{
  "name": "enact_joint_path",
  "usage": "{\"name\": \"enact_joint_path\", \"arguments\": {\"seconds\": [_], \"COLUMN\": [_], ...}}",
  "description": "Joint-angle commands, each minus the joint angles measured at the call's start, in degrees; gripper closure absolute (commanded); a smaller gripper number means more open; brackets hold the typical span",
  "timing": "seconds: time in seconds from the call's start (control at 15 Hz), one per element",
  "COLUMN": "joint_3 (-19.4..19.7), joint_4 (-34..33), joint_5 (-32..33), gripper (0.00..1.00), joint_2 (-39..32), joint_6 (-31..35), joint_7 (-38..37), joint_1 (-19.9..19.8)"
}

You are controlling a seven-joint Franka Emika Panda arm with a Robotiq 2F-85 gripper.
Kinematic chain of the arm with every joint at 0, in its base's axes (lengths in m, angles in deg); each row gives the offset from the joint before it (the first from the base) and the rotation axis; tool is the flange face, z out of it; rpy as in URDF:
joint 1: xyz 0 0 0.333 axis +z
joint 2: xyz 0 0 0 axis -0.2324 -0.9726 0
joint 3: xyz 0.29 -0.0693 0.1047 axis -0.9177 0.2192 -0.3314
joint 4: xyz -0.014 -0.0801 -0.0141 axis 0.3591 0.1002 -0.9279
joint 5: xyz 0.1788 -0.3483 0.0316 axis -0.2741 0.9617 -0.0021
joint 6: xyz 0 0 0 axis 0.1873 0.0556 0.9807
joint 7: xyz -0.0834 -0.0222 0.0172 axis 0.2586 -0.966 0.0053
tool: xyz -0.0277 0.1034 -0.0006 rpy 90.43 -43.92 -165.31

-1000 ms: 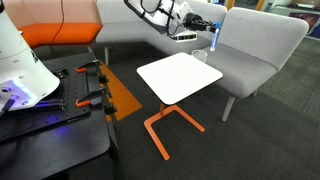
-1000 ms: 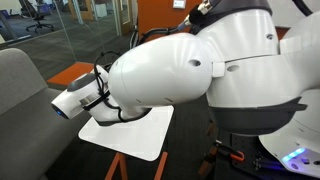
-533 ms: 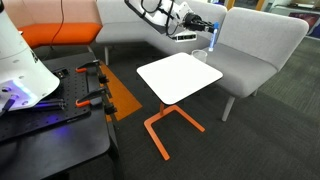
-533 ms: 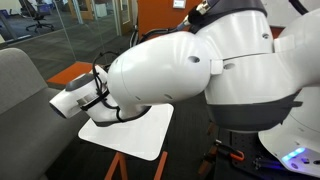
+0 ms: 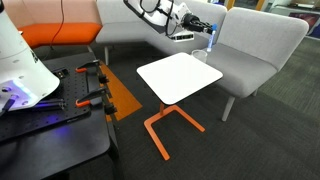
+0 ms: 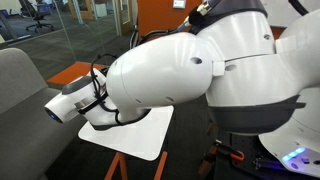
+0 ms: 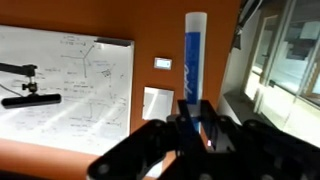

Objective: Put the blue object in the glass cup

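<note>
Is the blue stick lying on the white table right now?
No, the wrist view shows the blue object standing upright, clamped between the fingers of the pincer.

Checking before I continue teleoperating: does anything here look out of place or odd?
The gripper holds the blue object by one end, raised beyond the white table near the grey sofa. A clear glass cup shows in an exterior view, near the blue object. Nothing looks spilled or damaged.

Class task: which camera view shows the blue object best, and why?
The wrist view: the blue object stands large and upright in the claw. In an exterior view it is a tiny blue speck; where the arm fills the frame, it cannot be seen.
</note>
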Motion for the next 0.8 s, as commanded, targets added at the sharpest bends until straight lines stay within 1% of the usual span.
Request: {"name": "enact_joint_path", "arguments": {"seconds": [0.0,0.27,0.53,0.73], "joint_3": [-0.4,-0.6,-0.8,-1.6], "joint_4": [1.6,2.7,3.7,4.8], "joint_5": [0.6,1.3,1.1,0.5], "gripper": [0.95,0.95,0.95,0.95], "joint_2": [1.8,2.1,2.0,2.3], "joint_6": [3.4,9.0,11.9,14.3], "joint_7": [1.6,4.0,4.8,5.0], "joint_1": [0.2,0.6,1.5,1.8]}}
